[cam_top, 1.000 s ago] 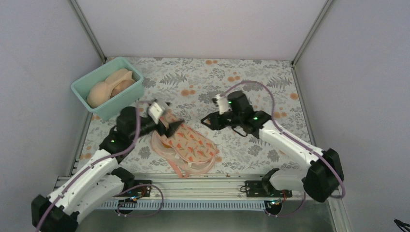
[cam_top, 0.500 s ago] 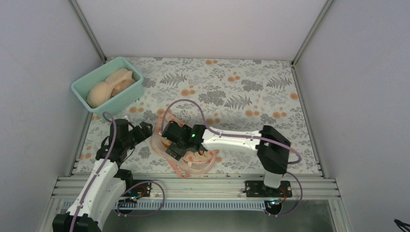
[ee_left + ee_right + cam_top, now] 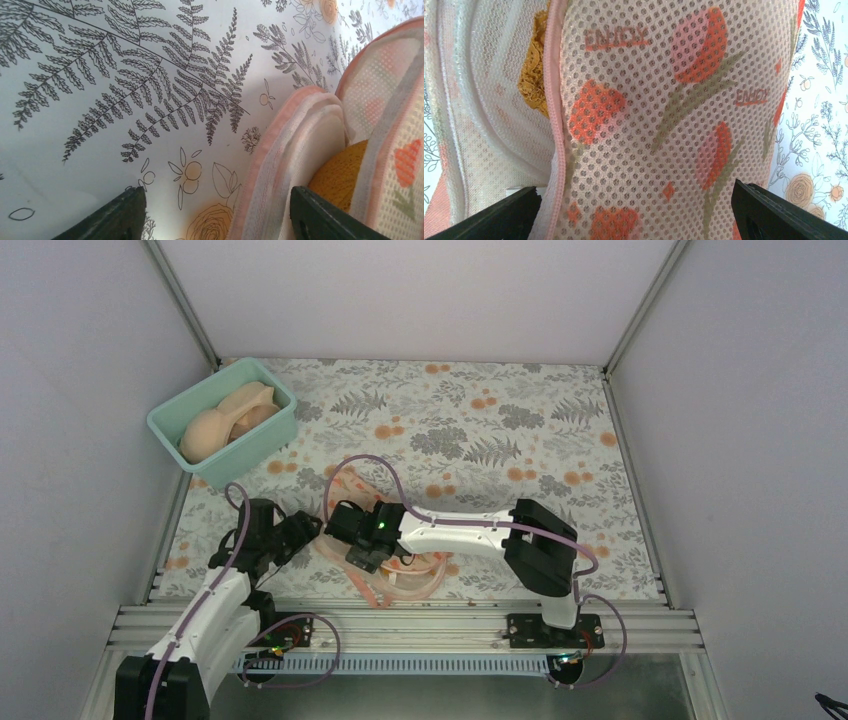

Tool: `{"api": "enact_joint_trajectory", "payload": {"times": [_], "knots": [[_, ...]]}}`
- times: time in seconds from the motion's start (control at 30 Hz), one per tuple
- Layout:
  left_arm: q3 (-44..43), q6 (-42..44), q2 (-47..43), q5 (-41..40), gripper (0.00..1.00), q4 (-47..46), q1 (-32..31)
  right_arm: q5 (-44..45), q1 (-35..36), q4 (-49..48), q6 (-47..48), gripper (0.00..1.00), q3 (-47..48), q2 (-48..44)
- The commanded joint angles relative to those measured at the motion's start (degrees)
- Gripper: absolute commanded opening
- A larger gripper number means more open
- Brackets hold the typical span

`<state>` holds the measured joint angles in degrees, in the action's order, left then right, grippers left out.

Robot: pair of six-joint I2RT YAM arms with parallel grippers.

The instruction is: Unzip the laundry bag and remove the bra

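Top: laundry bag (image 3: 425,575) lies at the desk (image 3: 480,430) near edge, under right tool (image 3: 352,540). Left tool (image 3: 300,532) is beside its left rim.
Left wrist: tool spread, pink rim between the fingers, bra (image 3: 340,172) inside the opening.
Right wrist: tool spread over the mesh.

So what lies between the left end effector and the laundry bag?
Only bare tablecloth, per the left wrist view; the rim of the laundry bag lies right beside the left end effector.
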<state>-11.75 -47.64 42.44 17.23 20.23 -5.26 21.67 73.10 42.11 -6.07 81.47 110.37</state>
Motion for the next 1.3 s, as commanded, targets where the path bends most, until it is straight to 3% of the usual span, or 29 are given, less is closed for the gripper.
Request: {"api": "enact_joint_trajectory", "payload": {"times": [0.0, 0.57, 0.83, 1.07, 1.13, 1.27], "knots": [[1.8, -1.3, 1.2, 1.6, 0.69, -2.8, -0.4, 2.6, 0.5, 0.3, -0.5, 0.97, 1.3, -2.4], [2.5, 0.8, 1.5, 2.1, 0.19, -6.3, -1.7, 2.6, -2.3, 0.7, -3.2, 0.95, 1.7, -5.7], [2.6, 0.8, 1.2, 1.4, 0.18, -5.8, -1.7, 4.4, -7.8, 0.6, -5.8, 0.93, -0.4, -8.2], [2.6, 0.8, 0.6, 1.3, 0.18, -5.8, -1.7, 2.5, -20.9, -2.5, -7.3, 0.97, -6.4, -13.2], [2.6, 0.9, 0.5, 1.2, 0.18, -5.9, -1.7, -1.7, -26.3, -4.5, -7.2, 0.99, -8.3, -15.6], [2.7, 0.8, -0.3, 1.2, 0.18, -5.9, -1.7, -20.1, -36.5, -11.1, -6.4, 1.0, -13.6, -22.7]]}}
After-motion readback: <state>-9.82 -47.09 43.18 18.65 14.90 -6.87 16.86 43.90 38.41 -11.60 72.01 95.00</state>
